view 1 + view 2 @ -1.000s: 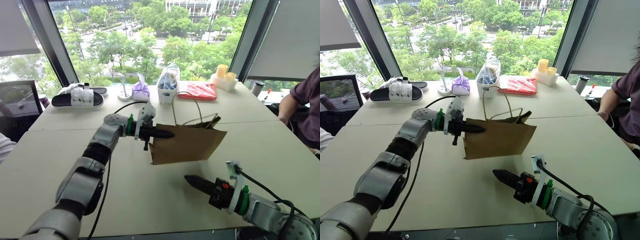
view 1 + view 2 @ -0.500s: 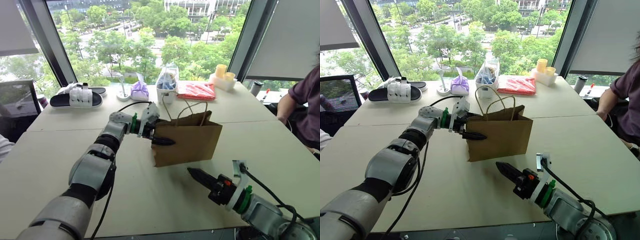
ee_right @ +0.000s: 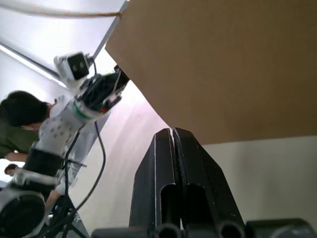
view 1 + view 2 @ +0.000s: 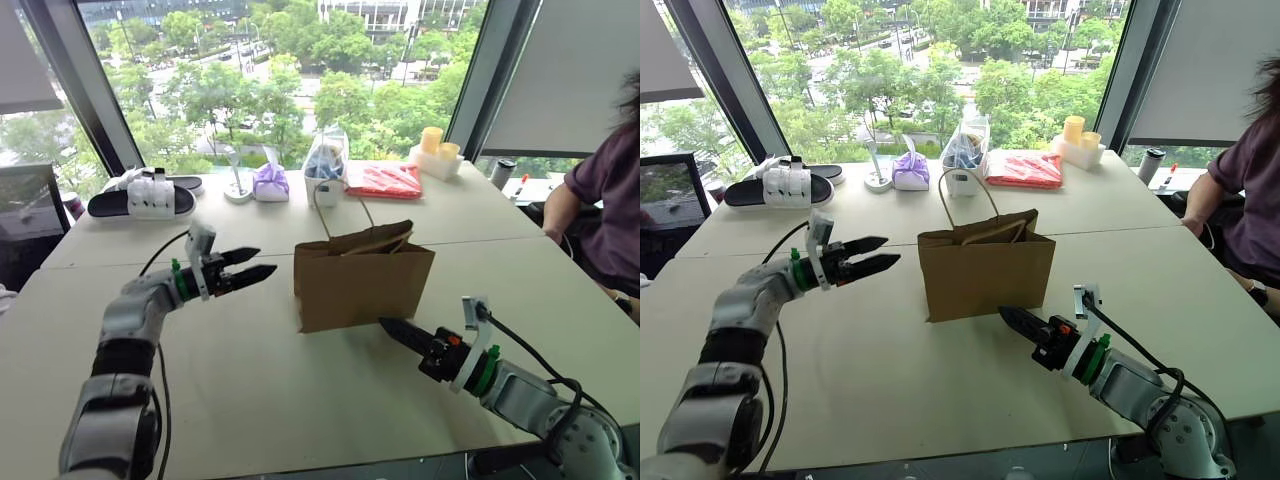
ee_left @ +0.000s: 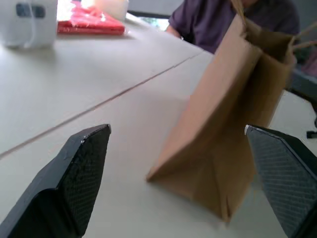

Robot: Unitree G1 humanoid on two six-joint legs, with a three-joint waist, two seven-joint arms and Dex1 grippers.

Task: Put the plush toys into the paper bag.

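The brown paper bag (image 4: pixel 362 280) stands upright in the middle of the table with its twine handles up. The plush toys are out of view. My left gripper (image 4: pixel 256 264) hovers to the left of the bag, clear of it, open and empty; in the left wrist view its fingers (image 5: pixel 81 168) stand wide apart facing the bag (image 5: pixel 233 124). My right gripper (image 4: pixel 386 325) is shut on nothing, and its tip points at the bag's lower front right. In the right wrist view the closed fingertips (image 3: pixel 173 136) sit just below the bag's wall (image 3: pixel 223 64).
Along the far edge lie slippers (image 4: pixel 140 195), a purple cloth bundle (image 4: pixel 270 182), a clear plastic bag with blue contents (image 4: pixel 327 165), a red packet (image 4: pixel 392 182) and yellow cups (image 4: pixel 435 150). A person (image 4: pixel 600 200) sits at the right. A cable trails by my left arm.
My left gripper let go of the bag's left edge, opened and drew back to the left. The bag settled upright. My right gripper edged forward toward the bag.
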